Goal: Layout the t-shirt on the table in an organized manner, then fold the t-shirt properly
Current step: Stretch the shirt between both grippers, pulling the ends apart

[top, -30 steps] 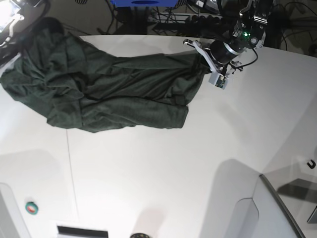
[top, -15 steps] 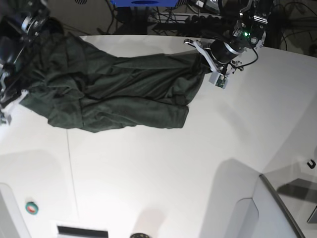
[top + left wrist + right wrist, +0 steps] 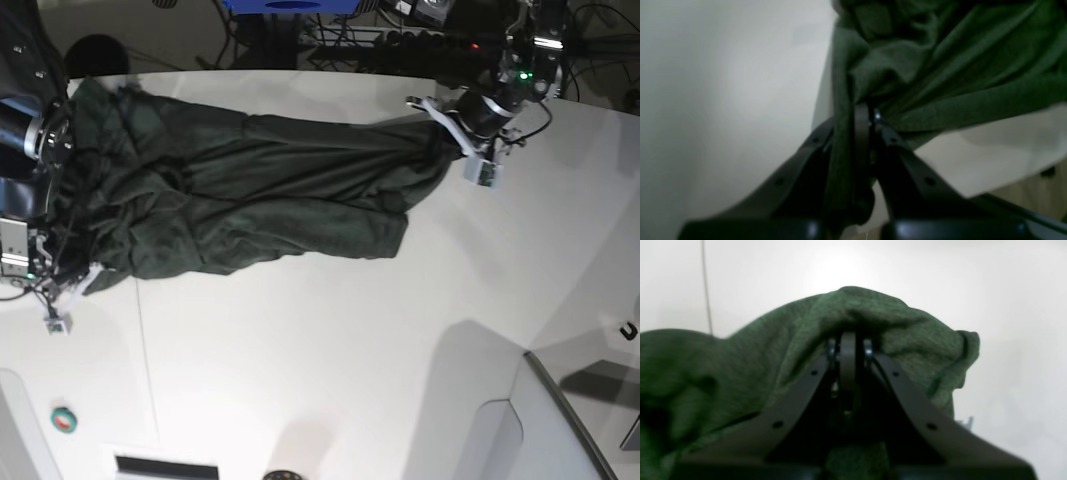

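The left pincer (image 3: 863, 115) is clenched on one end of the t-shirt (image 3: 260, 200), the right pincer (image 3: 847, 340) clenched on the opposite end, so the cloth hangs stretched between them, sagging onto the bench (image 3: 330, 350). It looks bunched and wrinkled; spreading flat remains, and all folding is not yet begun

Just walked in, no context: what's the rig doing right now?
Both arms have the dark green t-shirt pinched at opposite ends on the white table. The left gripper is shut on cloth at one end, with folds bunching into its fingers. The right gripper is shut on the other end, cloth draped over it. The shirt lies stretched between them, wrinkled and not yet flat or folded.
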Controlling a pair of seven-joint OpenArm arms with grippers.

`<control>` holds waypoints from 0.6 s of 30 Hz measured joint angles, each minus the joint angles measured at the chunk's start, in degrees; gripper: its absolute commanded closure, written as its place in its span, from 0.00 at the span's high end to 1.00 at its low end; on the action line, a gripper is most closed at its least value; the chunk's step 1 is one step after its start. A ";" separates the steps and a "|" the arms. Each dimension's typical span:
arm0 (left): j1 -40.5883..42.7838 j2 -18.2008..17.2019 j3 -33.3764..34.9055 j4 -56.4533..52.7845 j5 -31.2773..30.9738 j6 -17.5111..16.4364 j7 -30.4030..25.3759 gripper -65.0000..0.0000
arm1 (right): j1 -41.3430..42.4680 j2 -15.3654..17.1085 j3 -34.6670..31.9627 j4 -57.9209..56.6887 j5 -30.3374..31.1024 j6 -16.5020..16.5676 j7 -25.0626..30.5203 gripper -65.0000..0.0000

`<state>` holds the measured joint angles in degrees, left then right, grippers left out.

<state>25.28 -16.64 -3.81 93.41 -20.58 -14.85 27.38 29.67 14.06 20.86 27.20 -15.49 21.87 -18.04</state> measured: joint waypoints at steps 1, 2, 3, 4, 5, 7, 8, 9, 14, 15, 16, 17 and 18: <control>0.33 0.00 -1.01 0.00 -0.02 0.02 0.00 0.00 | 0.33 -0.07 0.09 -0.04 0.02 -0.55 0.66 0.06; 0.46 0.02 -1.84 0.00 -0.04 0.02 0.15 0.00 | 0.63 -0.07 0.72 0.37 0.07 -1.01 1.73 0.06; 0.46 0.02 -2.51 0.00 -0.02 0.00 0.20 0.00 | 0.72 -0.13 1.49 1.75 0.04 -1.07 1.90 0.06; 0.46 0.00 -2.99 0.00 -0.02 0.02 0.15 0.00 | 0.72 -0.11 2.49 3.50 0.04 -1.09 1.73 0.06; 0.55 0.00 -3.41 0.00 -0.02 0.04 0.04 0.00 | 0.37 -0.09 3.48 6.34 0.02 -1.11 1.27 0.06; 0.79 0.15 -3.54 0.11 -0.04 0.04 -0.15 0.00 | -2.71 0.04 6.27 15.45 0.66 -1.14 0.26 0.09; 0.96 0.17 -3.52 0.13 -0.04 -0.04 0.09 0.00 | -5.01 0.46 7.13 20.59 0.24 -1.09 -1.73 0.14; 1.05 0.17 -3.45 0.13 0.15 -0.09 0.15 0.00 | -8.02 0.96 7.91 25.73 -0.02 -1.20 -5.27 0.22; -0.04 -0.17 -3.56 0.15 0.26 -0.07 -0.02 0.00 | -22.51 -1.27 11.67 43.85 -0.31 12.70 -18.60 0.62; -0.33 -0.20 -3.61 0.15 0.24 -0.13 0.13 0.00 | -23.91 -2.73 13.03 45.31 0.24 15.72 -19.32 0.68; -0.52 -0.24 -3.63 0.15 0.26 -0.11 0.11 0.00 | -24.90 -4.20 14.67 46.21 1.55 18.38 -19.30 0.73; -0.66 -0.39 -3.63 0.13 0.26 -0.11 0.13 0.00 | -25.81 -5.27 15.87 46.56 3.78 18.62 -19.06 0.76; -0.87 -0.50 -3.65 0.13 0.42 -0.09 0.13 0.00 | -26.47 -5.60 16.24 46.53 4.33 18.64 -18.82 0.76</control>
<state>24.40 -17.15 -7.46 93.54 -20.16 -14.94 27.51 3.20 8.47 37.10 73.73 -11.16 40.51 -36.86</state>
